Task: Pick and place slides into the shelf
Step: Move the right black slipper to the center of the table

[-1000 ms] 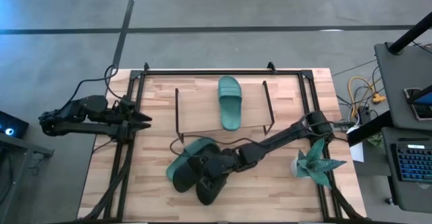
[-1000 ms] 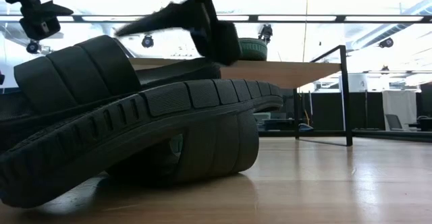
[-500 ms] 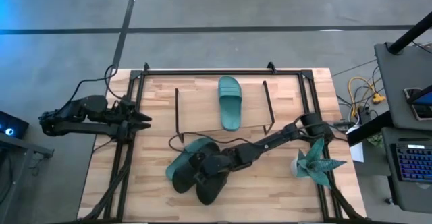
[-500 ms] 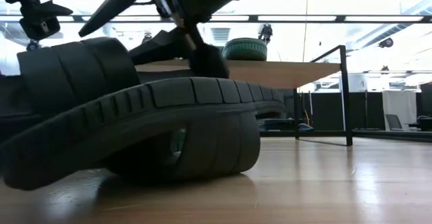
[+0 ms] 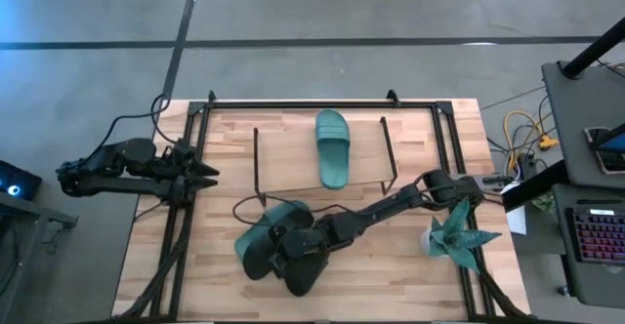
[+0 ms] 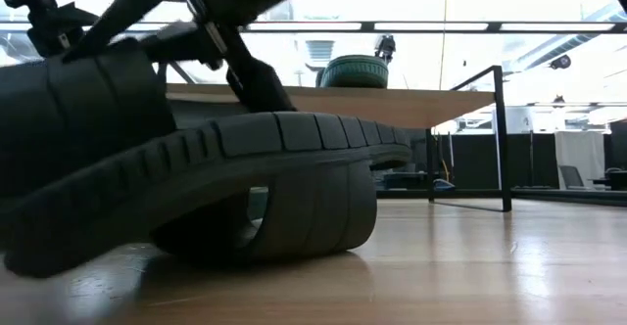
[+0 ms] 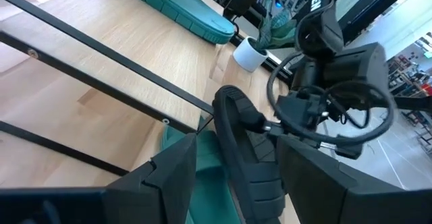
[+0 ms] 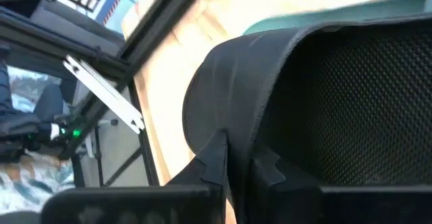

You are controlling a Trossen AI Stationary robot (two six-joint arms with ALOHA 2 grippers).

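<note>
Right gripper [image 5: 285,249] sits low over the pile of slides at the front of the table [image 5: 410,285], its fingers [image 8: 223,158] pinched together on the strap of a black slide [image 5: 301,265]; the right wrist view shows both dark tips meeting on the curved edge of that strap. In the low view the same black slide fills the near foreground, its ribbed sole bowed upward and its strap arching over it, with the dark arm coming down onto it from above. A teal-green slide [image 5: 273,217] lies in the same pile, just behind and touching the black ones, and a second black slide [image 5: 256,256] sits on the left side of the heap. Another teal-green slide [image 5: 333,148] rests lengthwise on the wooden top board of the shelf [image 5: 283,158], which stands behind the pile. Left gripper [image 5: 200,173] waits at the left edge of the table with its fingers spread apart, holding nothing. A green spiky plant [image 5: 457,234] in a white pot stands at the right.
</note>
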